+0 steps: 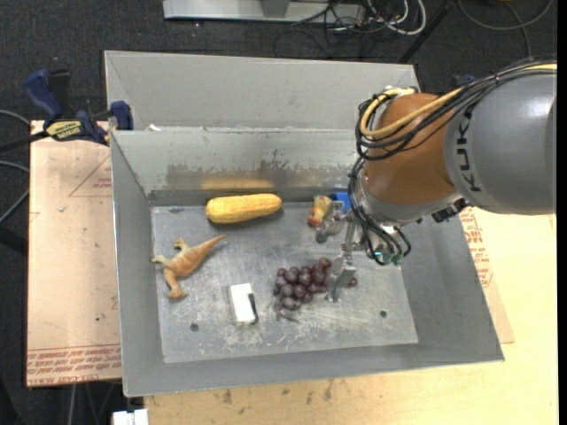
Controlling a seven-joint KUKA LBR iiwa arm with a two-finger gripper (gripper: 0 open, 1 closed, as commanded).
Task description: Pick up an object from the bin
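- grape bunch (299, 285), dark purple, a low cluster of small round beads, lying on the bin (292, 343) floor, right of centre and toward the front.
- claw (342, 277) is down at the bunch's right edge, touching it or just beside it; wide or narrow, cannot tell from here.
- bare floor in front of the grapes and off to the right, up to the sloping right wall.
- white block (242, 303) sits just left of the bunch, near but apart.
- tan dinosaur (182, 261) is further left, well apart from the grapes.
- yellow corn cob (244, 208) lies along the back wall; a small yellow-and-blue toy (321, 211) sits near the back, just beside the arm's orange cover (407, 162).
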